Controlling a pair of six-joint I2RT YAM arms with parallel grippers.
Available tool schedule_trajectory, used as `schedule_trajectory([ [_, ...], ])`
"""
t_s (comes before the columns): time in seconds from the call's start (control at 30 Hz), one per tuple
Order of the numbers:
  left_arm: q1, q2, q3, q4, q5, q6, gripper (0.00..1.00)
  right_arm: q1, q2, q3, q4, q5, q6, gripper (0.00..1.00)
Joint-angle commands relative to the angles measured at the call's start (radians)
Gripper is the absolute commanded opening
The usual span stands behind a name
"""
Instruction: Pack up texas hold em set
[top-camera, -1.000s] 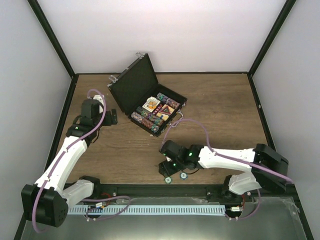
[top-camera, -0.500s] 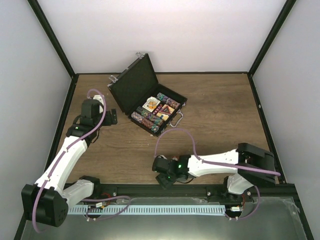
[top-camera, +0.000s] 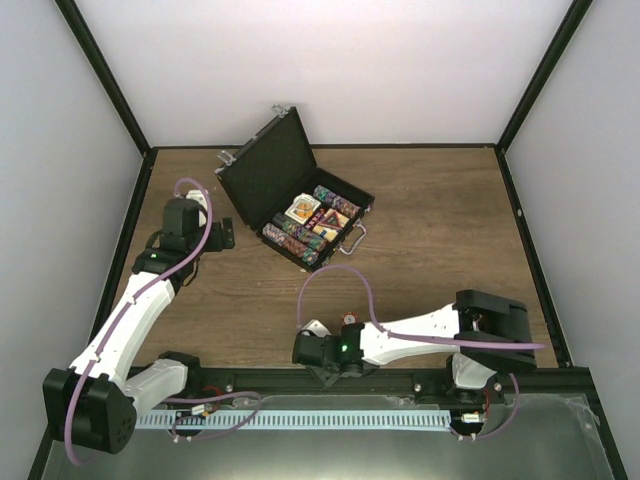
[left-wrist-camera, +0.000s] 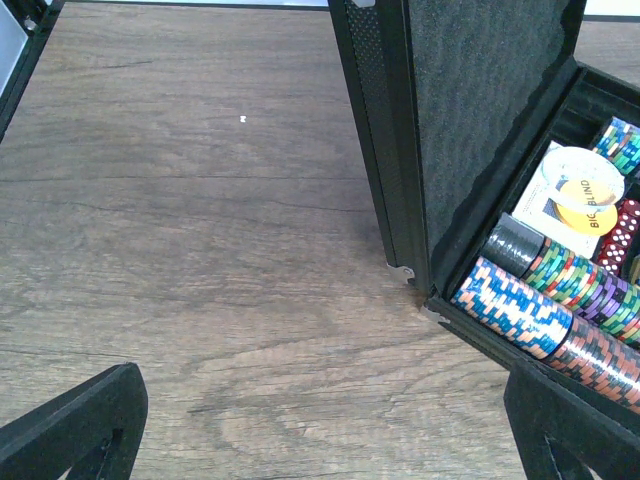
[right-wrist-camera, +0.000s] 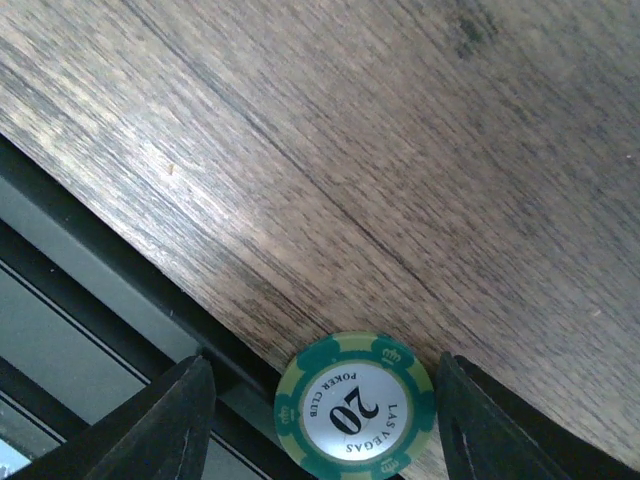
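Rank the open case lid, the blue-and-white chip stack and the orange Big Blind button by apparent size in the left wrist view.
1. open case lid
2. blue-and-white chip stack
3. orange Big Blind button, though it lies farther from the camera than the stack

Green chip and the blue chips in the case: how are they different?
The green chip lies flat, alone, on the table; the blue chips stand on edge, in a row in the case. The green chip shows its face; the blue chips only rims. Both are round.

Chip (right-wrist-camera: 355, 405) says "20 POKER CLUB", button (left-wrist-camera: 597, 212) "BIG BLIND".
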Motion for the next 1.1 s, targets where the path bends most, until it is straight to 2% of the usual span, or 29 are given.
schedule_trajectory([
  [0.0, -0.001, -0.010, -0.008, -0.007, -0.001, -0.005, 1.00, 0.027, 0.074, -0.008, -0.113, -0.005, 0.037, 0.62],
  [0.73, -0.001, -0.018, -0.008, -0.007, -0.002, -0.006, 1.00, 0.033, 0.101, 0.006, -0.234, -0.015, 0.089, 0.63],
  [1.07, -0.001, -0.021, -0.010, -0.008, -0.004, -0.006, 1.00, 0.031, 0.100, 0.002, -0.243, -0.030, 0.098, 0.55],
])
